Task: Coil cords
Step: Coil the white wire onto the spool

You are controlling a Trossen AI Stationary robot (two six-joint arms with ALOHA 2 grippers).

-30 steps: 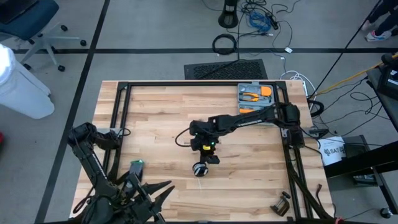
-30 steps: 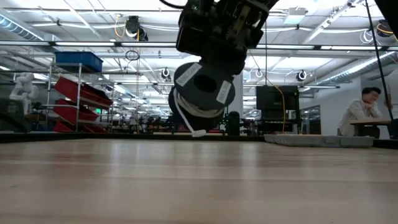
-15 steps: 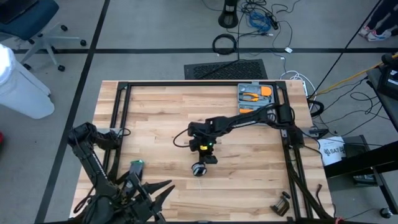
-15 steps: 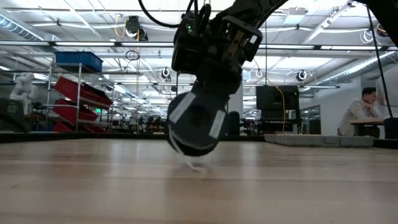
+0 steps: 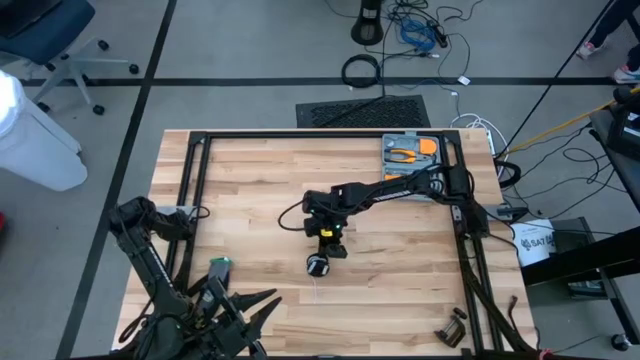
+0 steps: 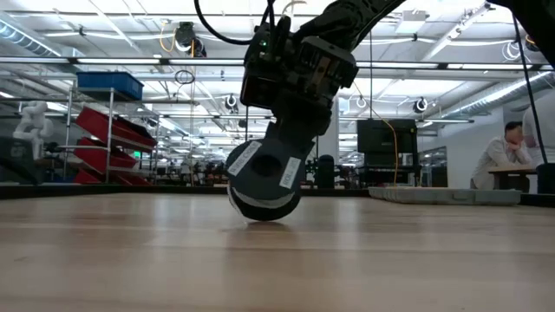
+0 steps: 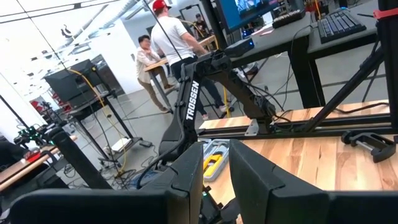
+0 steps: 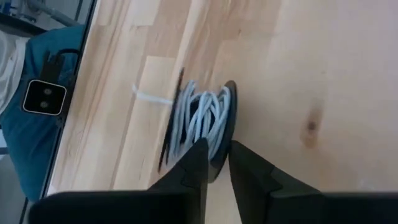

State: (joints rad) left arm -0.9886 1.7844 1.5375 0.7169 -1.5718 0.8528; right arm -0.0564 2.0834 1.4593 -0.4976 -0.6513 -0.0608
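Mid-table, one coiled cord bundle (image 5: pixel 318 264) sits on bare wood, well clear of every table (image 5: pixel 250 180) edge.
Right tool (image 5: pixel 322 250) has lowered it from the air; whether its fingers now pinch or part, cannot tell. Left tool (image 5: pixel 262 312) waits at the near-left corner, fingers narrowly parted, gripping nothing.

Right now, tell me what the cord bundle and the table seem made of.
Cord bundle: thin white cord, probably plastic-sheathed, smooth loops wound between dark discs that look like matte plastic. Table: pale wood, visible grain, knots and joined strips, likely butcher block with a satin finish.
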